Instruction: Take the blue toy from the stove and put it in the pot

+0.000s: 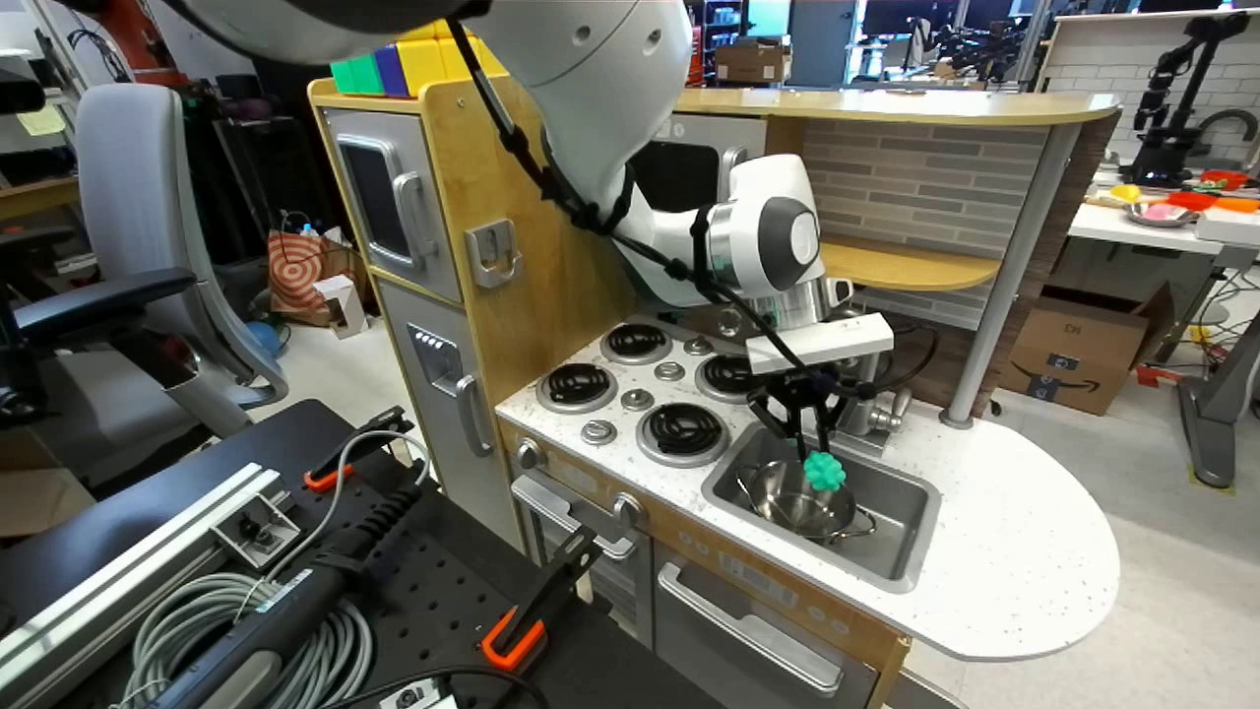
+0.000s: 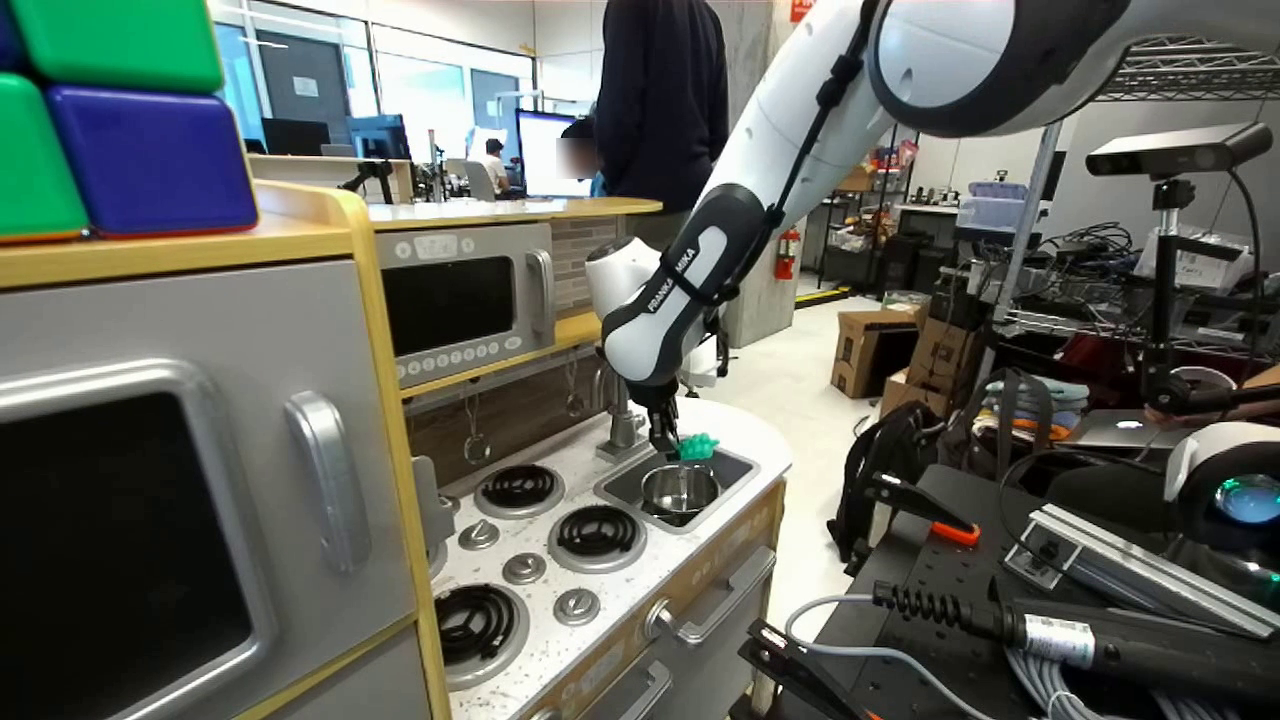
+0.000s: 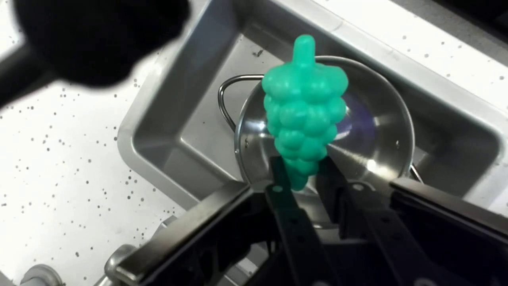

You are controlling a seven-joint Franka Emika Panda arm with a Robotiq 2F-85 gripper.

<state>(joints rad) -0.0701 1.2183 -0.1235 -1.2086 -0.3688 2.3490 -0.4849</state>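
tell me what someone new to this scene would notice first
Probably the bright green toy, gripped by the end effector and seen over the steel pot in the wrist view. The pot sits in the grey sink. Next, likely, the white robot arm, looming large in both exterior views above the white counter.

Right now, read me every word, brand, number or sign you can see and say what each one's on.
"FRANKA" and, apparently partly covered, "MIKA": on the robot arm.
Too small, blurred or cut off to read:
Microwave keypad: digit-like characters.
Cardboard box: printing and a curved-arrow logo.
Kitchen front panel: faint markings.
White label on the black tool.
Red sign: cut off at the picture's top.
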